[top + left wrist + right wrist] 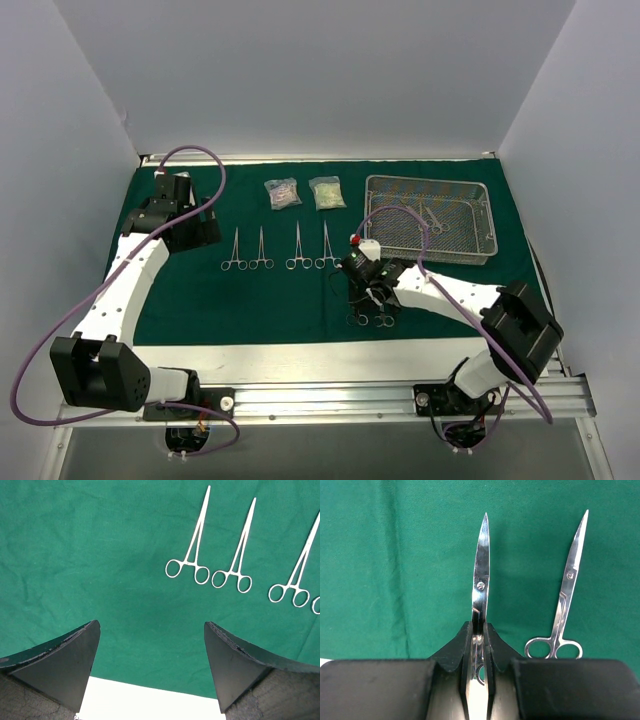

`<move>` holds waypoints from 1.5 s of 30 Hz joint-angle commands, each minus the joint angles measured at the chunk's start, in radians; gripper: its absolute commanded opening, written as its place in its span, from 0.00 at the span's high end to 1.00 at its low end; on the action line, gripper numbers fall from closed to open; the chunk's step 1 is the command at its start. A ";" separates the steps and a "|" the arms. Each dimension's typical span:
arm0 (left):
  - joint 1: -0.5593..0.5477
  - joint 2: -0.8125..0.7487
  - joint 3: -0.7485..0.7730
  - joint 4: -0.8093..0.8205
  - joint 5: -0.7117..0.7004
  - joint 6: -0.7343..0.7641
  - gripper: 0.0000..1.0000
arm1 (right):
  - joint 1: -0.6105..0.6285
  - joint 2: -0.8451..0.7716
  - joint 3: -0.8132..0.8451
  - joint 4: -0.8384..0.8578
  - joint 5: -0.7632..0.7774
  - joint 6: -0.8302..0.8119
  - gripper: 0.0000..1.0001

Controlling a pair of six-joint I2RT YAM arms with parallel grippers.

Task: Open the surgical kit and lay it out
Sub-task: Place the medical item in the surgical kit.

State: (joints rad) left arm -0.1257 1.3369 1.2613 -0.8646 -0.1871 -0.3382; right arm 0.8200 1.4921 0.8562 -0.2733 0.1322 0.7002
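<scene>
The surgical kit lies spread out on its dark green cloth (200, 300). Its wire-mesh tray (428, 181) stands at the back right with two instruments (433, 219) inside. Two clear packets (283, 193) (327, 192) lie left of the tray. In front of them several forceps (261, 250) (192, 545) lie in a row. My right gripper (364, 285) (478, 626) is shut on a pair of scissors (481, 575), low over the cloth. A second pair of scissors (567, 595) (384, 319) lies flat just to its right. My left gripper (203, 232) (151, 625) hangs open over bare cloth left of the forceps.
White walls close in the table at the back and on both sides. The cloth's near edge (150, 687) meets the white tabletop (300, 355) in front of the arms' bases. Purple cables (190, 152) loop over both arms.
</scene>
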 commanded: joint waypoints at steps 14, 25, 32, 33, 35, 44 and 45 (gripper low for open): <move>-0.006 -0.012 0.036 0.027 0.006 -0.015 0.06 | 0.004 0.089 -0.028 0.075 0.063 -0.031 1.00; -0.005 -0.018 0.035 0.026 0.002 -0.012 0.06 | -0.007 0.106 -0.046 0.079 0.063 -0.027 1.00; -0.006 -0.012 0.035 0.026 0.002 -0.010 0.06 | -0.025 0.096 -0.054 0.062 0.079 -0.015 1.00; -0.006 -0.012 0.035 0.029 0.003 -0.010 0.06 | -0.030 0.094 -0.055 0.060 0.080 -0.013 1.00; -0.006 -0.010 0.035 0.029 0.003 -0.010 0.06 | -0.036 0.088 -0.060 0.057 0.083 -0.011 1.00; -0.006 -0.010 0.033 0.030 0.005 -0.013 0.06 | -0.048 0.085 -0.063 0.063 0.070 -0.030 0.97; -0.006 -0.012 0.032 0.029 0.005 -0.012 0.06 | -0.050 0.085 -0.063 0.063 0.066 -0.030 0.96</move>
State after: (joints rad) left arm -0.1257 1.3369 1.2613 -0.8642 -0.1864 -0.3382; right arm 0.7788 1.5860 0.8135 -0.1669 0.1654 0.6788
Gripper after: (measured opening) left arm 0.941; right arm 0.047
